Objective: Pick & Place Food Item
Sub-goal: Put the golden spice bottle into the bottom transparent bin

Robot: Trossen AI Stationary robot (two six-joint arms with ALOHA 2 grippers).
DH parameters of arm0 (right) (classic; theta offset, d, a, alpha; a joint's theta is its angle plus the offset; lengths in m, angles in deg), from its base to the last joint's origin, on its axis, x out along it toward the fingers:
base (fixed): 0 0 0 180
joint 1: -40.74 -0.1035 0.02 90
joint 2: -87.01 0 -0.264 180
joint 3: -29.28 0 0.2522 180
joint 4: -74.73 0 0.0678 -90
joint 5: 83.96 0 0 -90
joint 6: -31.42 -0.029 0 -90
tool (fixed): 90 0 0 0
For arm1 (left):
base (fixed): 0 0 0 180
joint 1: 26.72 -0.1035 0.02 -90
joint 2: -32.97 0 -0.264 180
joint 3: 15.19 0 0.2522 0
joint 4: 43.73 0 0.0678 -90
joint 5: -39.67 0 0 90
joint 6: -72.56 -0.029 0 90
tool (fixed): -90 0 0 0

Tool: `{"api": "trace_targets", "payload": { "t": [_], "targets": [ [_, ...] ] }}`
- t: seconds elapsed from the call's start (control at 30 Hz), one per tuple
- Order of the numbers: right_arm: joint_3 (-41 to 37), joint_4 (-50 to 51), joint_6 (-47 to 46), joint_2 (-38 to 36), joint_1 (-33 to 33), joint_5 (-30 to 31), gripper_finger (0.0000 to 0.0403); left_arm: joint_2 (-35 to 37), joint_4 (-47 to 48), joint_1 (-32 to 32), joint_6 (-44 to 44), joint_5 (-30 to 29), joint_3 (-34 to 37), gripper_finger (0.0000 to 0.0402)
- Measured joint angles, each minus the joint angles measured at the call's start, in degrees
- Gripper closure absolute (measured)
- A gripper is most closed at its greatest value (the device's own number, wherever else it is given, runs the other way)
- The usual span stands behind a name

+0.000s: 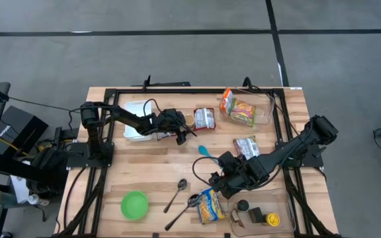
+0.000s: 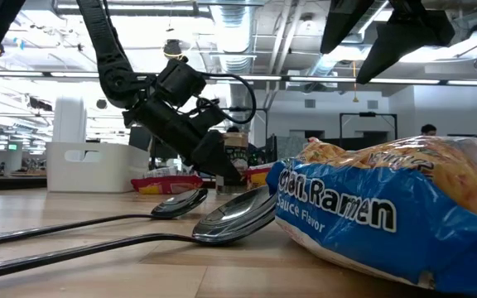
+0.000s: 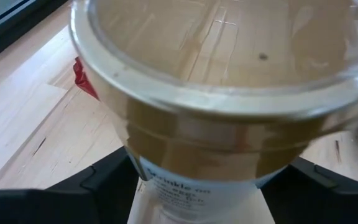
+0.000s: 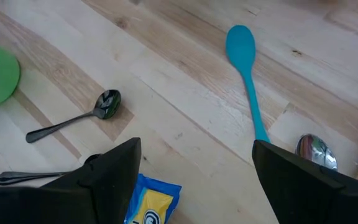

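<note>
While my left pincer (image 1: 181, 134) reaches out over the back of the desk (image 1: 157, 172), its two fingers stand wide and a round jar (image 3: 229, 124) with a clear lid sits right between them. The jar has a white label low on its side. My fingers are on both sides of the jar, very close, but I cannot tell if they press on it. Just beside this pincer are a white tub (image 1: 137, 120) and some snack bags. My right pincer (image 1: 225, 177) hangs over the front of the desk with its fingers wide open too, and it holds nothing. Under it lies a blue and yellow ramen pack (image 1: 211, 205), flat on the wood. Near that pack are two shiny spoons (image 1: 177, 194), and a teal spoon (image 4: 246, 74) lies a bit farther back. A green cup (image 1: 134, 204) sits near the front, off to my left. More snack bags lie in a clear tray (image 1: 264, 114) at the back.
</note>
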Motion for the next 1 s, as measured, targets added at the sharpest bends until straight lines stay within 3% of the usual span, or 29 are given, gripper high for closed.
{"api": "trace_targets", "payload": {
  "t": [0.7,1.0],
  "targets": [
    [-0.02,0.02,0.17,0.0,0.0,-0.35,0.0101,0.38,0.66,0.0,0.0,0.01,0.02,0.0119],
    [-0.01,-0.07,0.17,0.0,1.23,-1.86,0.0101,4.55,3.85,0.51,0.02,0.04,0.17,0.0123]
  ]
}}
